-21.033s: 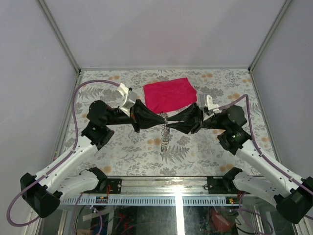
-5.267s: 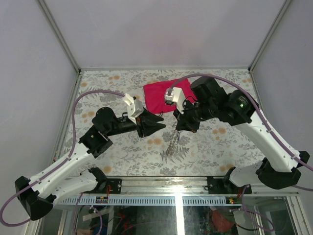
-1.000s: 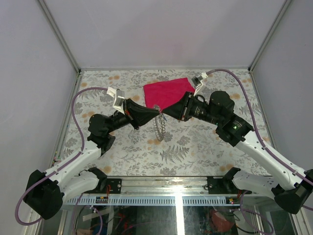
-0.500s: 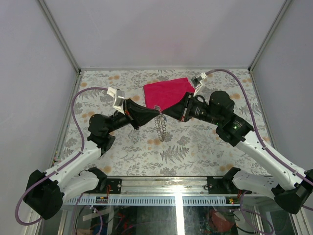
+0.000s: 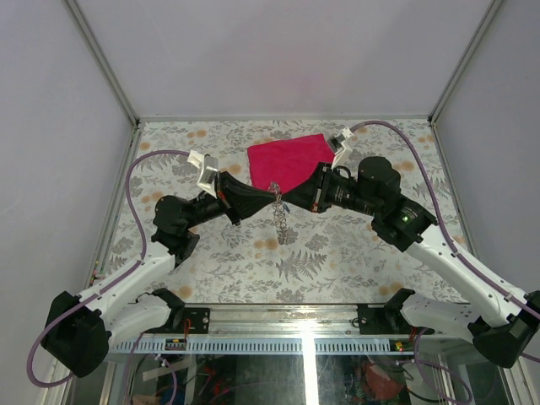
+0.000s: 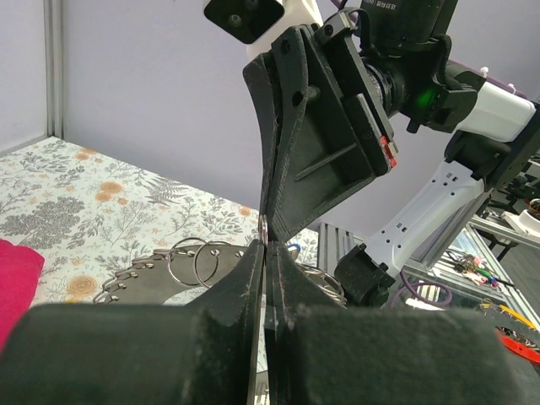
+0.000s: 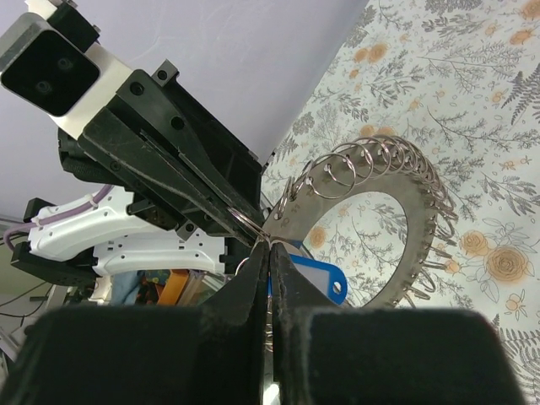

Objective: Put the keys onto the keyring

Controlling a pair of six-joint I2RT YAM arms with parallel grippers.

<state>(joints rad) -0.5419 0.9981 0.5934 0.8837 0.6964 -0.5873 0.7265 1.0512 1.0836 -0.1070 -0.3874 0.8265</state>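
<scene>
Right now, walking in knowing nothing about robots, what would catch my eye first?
The left gripper and right gripper meet tip to tip above the middle of the flowery table. Both are pinched shut on a silver keyring, fringed with small loops, that dangles below them. Behind them a bright pink cloth lies flat on the table.
</scene>
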